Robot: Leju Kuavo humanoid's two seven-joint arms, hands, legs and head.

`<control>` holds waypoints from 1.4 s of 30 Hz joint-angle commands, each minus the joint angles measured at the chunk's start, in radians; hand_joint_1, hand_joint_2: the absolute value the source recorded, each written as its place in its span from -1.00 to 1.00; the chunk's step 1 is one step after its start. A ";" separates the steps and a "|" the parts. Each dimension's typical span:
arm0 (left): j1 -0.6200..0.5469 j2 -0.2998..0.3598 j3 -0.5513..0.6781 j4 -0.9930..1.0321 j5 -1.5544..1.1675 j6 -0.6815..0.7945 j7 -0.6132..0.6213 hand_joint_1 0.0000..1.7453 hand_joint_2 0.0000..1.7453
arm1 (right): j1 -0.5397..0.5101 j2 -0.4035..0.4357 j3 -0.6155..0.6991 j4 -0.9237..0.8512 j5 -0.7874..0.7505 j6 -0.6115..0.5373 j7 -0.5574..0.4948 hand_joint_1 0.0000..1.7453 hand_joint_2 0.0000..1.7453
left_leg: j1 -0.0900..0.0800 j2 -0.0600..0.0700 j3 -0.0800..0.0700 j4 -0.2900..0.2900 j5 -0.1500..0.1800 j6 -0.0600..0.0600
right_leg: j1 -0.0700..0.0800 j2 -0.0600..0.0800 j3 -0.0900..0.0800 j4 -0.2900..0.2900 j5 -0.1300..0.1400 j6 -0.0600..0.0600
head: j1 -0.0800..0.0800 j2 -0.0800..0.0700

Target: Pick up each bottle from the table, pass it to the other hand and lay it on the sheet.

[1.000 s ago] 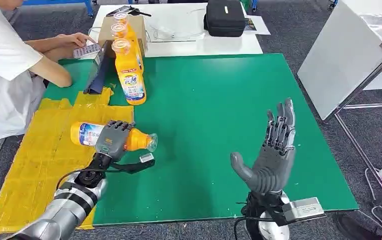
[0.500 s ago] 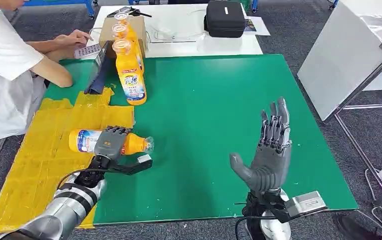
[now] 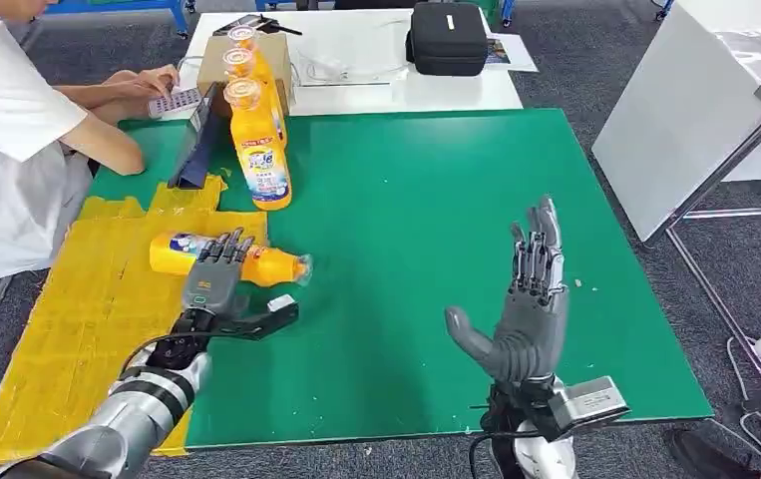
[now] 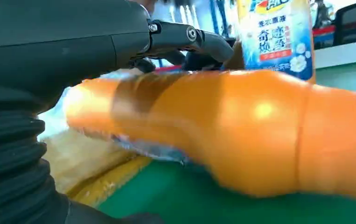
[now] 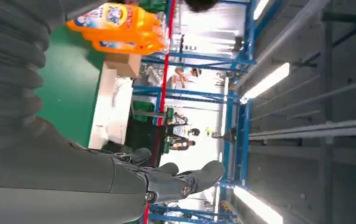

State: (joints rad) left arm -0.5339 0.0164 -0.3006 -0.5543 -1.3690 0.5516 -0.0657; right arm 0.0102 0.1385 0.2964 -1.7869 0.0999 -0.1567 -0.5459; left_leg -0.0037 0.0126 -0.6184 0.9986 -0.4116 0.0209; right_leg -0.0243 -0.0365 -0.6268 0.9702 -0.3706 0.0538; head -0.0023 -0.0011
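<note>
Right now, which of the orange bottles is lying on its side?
The bottle under the left hand, lying across the yellow sheet's edge with its cap over the green table. The other bottles stand upright by the cardboard box.

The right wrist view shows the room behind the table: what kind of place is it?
Probably a large industrial hall or workshop used as a test area: blue steel racking, long ceiling strip lights, and people standing far off down an open aisle.

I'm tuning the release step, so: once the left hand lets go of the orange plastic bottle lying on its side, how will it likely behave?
The orange plastic bottle lies on its side, half on the yellow sheet, neck over the green table; being round, it may roll. It looks full, so probably heavy enough to settle. Its glossy surface could slip under the left hand.
</note>
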 commanded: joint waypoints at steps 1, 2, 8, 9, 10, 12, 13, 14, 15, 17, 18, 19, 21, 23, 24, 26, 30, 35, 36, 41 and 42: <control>0.046 -0.015 0.075 -0.012 0.052 -0.009 -0.050 -1.00 1.00 | -0.006 -0.022 -0.004 0.074 0.036 -0.032 0.018 -1.00 1.00 | 0.001 0.001 0.005 -0.001 -0.002 -0.001 | 0.001 0.004 0.005 -0.002 -0.001 -0.002 | 0.000 0.000; 0.046 -0.015 0.075 -0.012 0.052 -0.009 -0.050 -1.00 1.00 | -0.006 -0.022 -0.004 0.074 0.036 -0.032 0.018 -1.00 1.00 | 0.001 0.001 0.004 -0.001 -0.002 -0.001 | 0.001 0.003 0.004 -0.002 -0.001 -0.002 | 0.000 0.000; 0.085 -0.014 0.075 -0.099 0.102 -0.016 -0.087 -1.00 1.00 | 0.003 -0.023 -0.014 0.076 0.051 -0.043 0.029 -1.00 1.00 | 0.001 0.001 0.003 -0.001 -0.001 -0.001 | 0.001 0.003 0.003 -0.001 -0.001 -0.002 | 0.000 0.000; 0.097 -0.013 0.077 -0.127 0.125 -0.040 -0.093 -1.00 1.00 | 0.005 -0.024 -0.016 0.076 0.054 -0.042 0.031 -1.00 1.00 | 0.002 0.001 0.005 -0.001 -0.002 -0.001 | 0.001 0.004 0.005 -0.002 -0.001 -0.003 | 0.000 0.000; 0.111 -0.011 0.081 -0.161 0.157 -0.056 -0.111 -1.00 1.00 | 0.009 -0.023 -0.018 0.074 0.054 -0.040 0.032 -1.00 1.00 | 0.001 0.001 0.004 -0.001 -0.002 -0.001 | 0.001 0.003 0.004 -0.001 -0.001 -0.002 | 0.000 0.000; 0.135 -0.002 0.081 -0.228 0.191 -0.070 -0.122 -1.00 1.00 | 0.015 -0.022 -0.024 0.071 0.057 -0.041 0.033 -1.00 1.00 | 0.002 0.000 0.005 -0.001 -0.002 -0.001 | 0.001 0.004 0.005 -0.002 -0.001 -0.003 | 0.000 0.000; 0.154 0.003 0.081 -0.275 0.217 -0.078 -0.133 -1.00 1.00 | 0.019 -0.021 -0.027 0.068 0.059 -0.042 0.034 -1.00 1.00 | 0.001 0.000 0.002 0.000 -0.001 -0.001 | 0.001 0.002 0.002 -0.001 -0.001 -0.002 | 0.000 0.000; 0.172 0.008 0.082 -0.319 0.252 -0.088 -0.155 -1.00 1.00 | 0.021 -0.021 -0.029 0.066 0.060 -0.041 0.034 -1.00 1.00 | 0.002 0.000 0.004 0.000 -0.002 -0.001 | 0.001 0.004 0.004 -0.001 -0.001 -0.003 | 0.000 0.000; 0.187 0.013 0.081 -0.356 0.279 -0.094 -0.174 -1.00 1.00 | 0.023 -0.021 -0.031 0.066 0.061 -0.042 0.035 -1.00 1.00 | 0.001 0.000 0.004 0.000 -0.002 -0.001 | 0.001 0.003 0.004 -0.001 -0.001 -0.002 | 0.000 0.000; 0.280 0.022 0.092 -0.554 0.456 -0.104 -0.318 -1.00 1.00 | 0.029 -0.023 -0.032 0.071 0.063 -0.046 0.035 -1.00 1.00 | 0.002 0.002 0.005 0.000 -0.003 -0.001 | 0.001 0.005 0.004 -0.001 -0.001 -0.003 | 0.000 0.000; 0.329 0.020 0.101 -0.661 0.556 -0.122 -0.387 -1.00 1.00 | 0.032 -0.023 -0.033 0.074 0.064 -0.049 0.035 -1.00 1.00 | 0.002 0.002 0.004 0.000 -0.003 -0.001 | 0.001 0.005 0.004 -0.001 -0.001 -0.002 | 0.000 0.000; 0.373 0.020 0.108 -0.755 0.627 -0.141 -0.427 -1.00 1.00 | 0.035 -0.025 -0.034 0.076 0.065 -0.052 0.034 -1.00 1.00 | 0.001 0.002 0.002 0.000 -0.002 -0.001 | 0.001 0.004 0.001 -0.001 -0.001 -0.002 | 0.000 0.000; 0.453 0.003 0.130 -0.937 0.739 -0.173 -0.474 -1.00 1.00 | 0.048 -0.024 -0.044 0.072 0.069 -0.069 0.025 -1.00 1.00 | 0.002 0.004 0.004 0.001 -0.005 -0.001 | 0.002 0.007 0.004 -0.001 -0.002 -0.003 | 0.000 0.000; 0.499 -0.026 0.159 -1.047 0.844 -0.197 -0.513 -1.00 1.00 | 0.060 -0.026 -0.051 0.069 0.082 -0.085 0.024 -1.00 1.00 | 0.003 0.003 0.004 0.002 -0.006 -0.001 | 0.002 0.006 0.004 0.000 -0.004 -0.003 | 0.000 0.000; 0.516 -0.035 0.169 -1.081 0.876 -0.197 -0.530 -1.00 1.00 | 0.066 -0.026 -0.055 0.070 0.096 -0.095 0.028 -1.00 1.00 | 0.002 0.002 0.002 0.002 -0.004 -0.001 | 0.002 0.004 0.002 0.000 -0.003 -0.002 | 0.000 0.000; 0.545 -0.049 0.184 -1.139 0.961 -0.227 -0.557 -1.00 1.00 | 0.080 -0.031 -0.062 0.074 0.120 -0.108 0.036 -1.00 1.00 | 0.002 0.001 0.001 0.001 -0.004 -0.001 | 0.002 0.004 0.001 -0.001 -0.003 -0.002 | 0.000 0.000; 0.605 -0.041 0.174 -1.176 1.150 -0.524 -0.515 -1.00 1.00 | 0.129 -0.023 -0.124 0.063 0.139 -0.117 0.043 -1.00 1.00 | 0.002 0.001 0.003 0.000 -0.005 -0.002 | 0.002 0.004 0.003 -0.002 -0.004 -0.003 | 0.000 0.000; 0.617 -0.051 0.154 -1.136 1.193 -0.595 -0.486 -1.00 1.00 | 0.160 -0.019 -0.148 0.048 0.142 -0.118 0.044 -1.00 1.00 | 0.002 -0.001 0.004 0.000 -0.005 -0.002 | 0.001 0.002 0.004 -0.002 -0.004 -0.003 | 0.000 0.000; 0.617 -0.051 0.154 -1.136 1.193 -0.595 -0.486 -1.00 1.00 | 0.160 -0.019 -0.148 0.048 0.142 -0.118 0.044 -1.00 1.00 | 0.002 -0.001 0.005 0.000 -0.006 -0.002 | 0.002 0.003 0.005 -0.001 -0.005 -0.004 | 0.000 0.000; 0.619 -0.049 0.147 -1.113 1.196 -0.622 -0.443 -1.00 1.00 | 0.168 -0.017 -0.153 0.049 0.157 -0.121 0.062 -1.00 1.00 | 0.002 -0.001 0.003 0.000 -0.004 -0.002 | 0.001 0.003 0.003 -0.001 -0.004 -0.003 | 0.000 0.000; 0.628 -0.052 0.142 -1.098 1.203 -0.635 -0.417 -1.00 1.00 | 0.181 -0.017 -0.159 0.048 0.163 -0.123 0.073 -1.00 1.00 | 0.002 -0.001 0.004 0.000 -0.005 -0.002 | 0.001 0.003 0.004 -0.001 -0.004 -0.004 | 0.000 0.000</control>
State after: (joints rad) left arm 0.0740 -0.0225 -0.1617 -1.6873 -0.1774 -0.0370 -0.5566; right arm 0.1651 0.1209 0.1820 -1.7624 0.2453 -0.2728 -0.5062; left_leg -0.0037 0.0126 -0.6201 0.9985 -0.4138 0.0202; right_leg -0.0243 -0.0365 -0.6291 0.9696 -0.3722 0.0531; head -0.0027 -0.0011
